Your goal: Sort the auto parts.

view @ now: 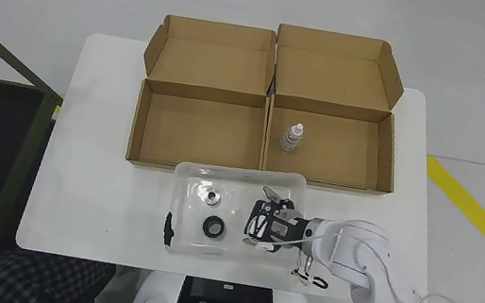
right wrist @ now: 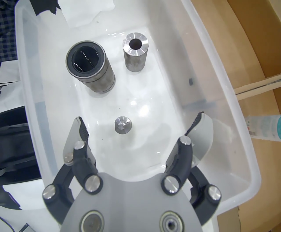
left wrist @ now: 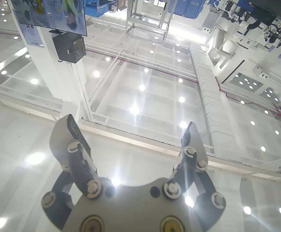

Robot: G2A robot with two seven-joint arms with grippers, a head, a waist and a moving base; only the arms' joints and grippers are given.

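Jaws on your right gripper (right wrist: 138,121) stand wide apart and empty over the clear bin (right wrist: 221,72), toward its right end. The small metal pin (right wrist: 123,125) stands upright on the bin floor between them, slightly off-centre. You'd likely need a small sideways shift before dropping and closing.

Top view: mounted above the arms, facing straight down, far enough to take in the white table (view: 86,175). Right wrist view: close behind the right gripper (right wrist: 140,118), facing down into the clear bin (right wrist: 221,72). Left wrist view: behind the left gripper (left wrist: 130,120), facing up at the ceiling (left wrist: 140,87), far off. Shared: top and right wrist views both hold the clear bin and both cardboard boxes (right wrist: 259,33)
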